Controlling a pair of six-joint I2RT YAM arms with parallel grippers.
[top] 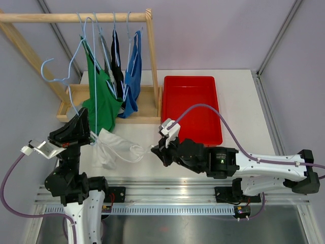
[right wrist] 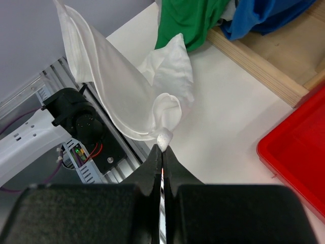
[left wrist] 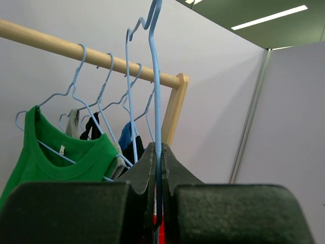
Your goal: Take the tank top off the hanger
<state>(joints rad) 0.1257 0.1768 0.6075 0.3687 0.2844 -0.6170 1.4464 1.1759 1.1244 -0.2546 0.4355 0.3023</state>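
The white tank top (top: pixel 114 147) hangs stretched between my two grippers, high over the table's near edge. My left gripper (top: pixel 87 133) is shut on the light blue hanger (top: pixel 46 63), its jaws pressed together on the thin wire (left wrist: pixel 154 76) that runs upward in the left wrist view. My right gripper (top: pixel 156 148) is shut on a bunched bit of the tank top (right wrist: pixel 163 138), which spreads away from it toward the hanger (right wrist: pixel 127 86). The tank top's upper end stays up by the left gripper; whether it is still on the wire is hidden.
A wooden rack (top: pixel 76 17) at the back left carries several hangers with a green top (top: pixel 101 101), a black one (top: pixel 117 56) and a blue one (top: pixel 133 76). A red tray (top: pixel 193 107) lies to the rack's right. Grey walls stand close on both sides.
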